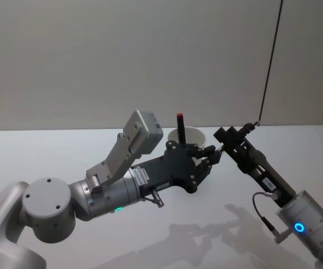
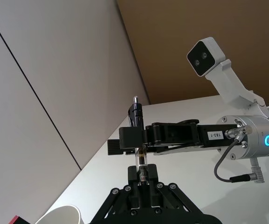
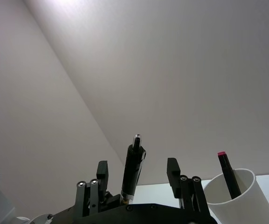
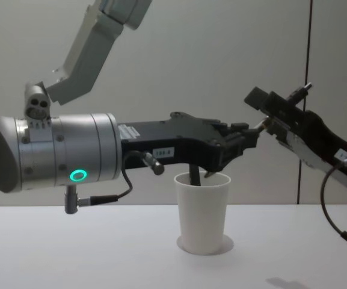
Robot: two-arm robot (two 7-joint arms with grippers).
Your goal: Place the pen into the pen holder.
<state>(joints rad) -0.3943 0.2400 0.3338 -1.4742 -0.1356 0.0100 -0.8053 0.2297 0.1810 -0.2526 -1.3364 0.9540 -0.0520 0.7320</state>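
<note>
The pen (image 1: 249, 127) hangs in the air just right of the pen holder (image 1: 190, 137), a white paper cup on the table. My left gripper (image 1: 213, 154) is shut on the pen's lower, clear end (image 2: 142, 163), above and just right of the cup's rim (image 4: 203, 177). The black clip end (image 2: 135, 114) points up and away. My right gripper (image 3: 137, 167) is open around the pen's middle (image 3: 133, 170), with a gap on each side to its fingers (image 3: 173, 167). In the chest view the pen (image 4: 299, 91) sticks out past the right gripper (image 4: 266, 105).
A red-capped black marker (image 1: 179, 124) stands in the cup (image 3: 232, 203). The white table (image 1: 49, 151) stretches out on all sides of the cup. A plain wall rises behind it, with a dark vertical seam (image 1: 270, 61) at the right.
</note>
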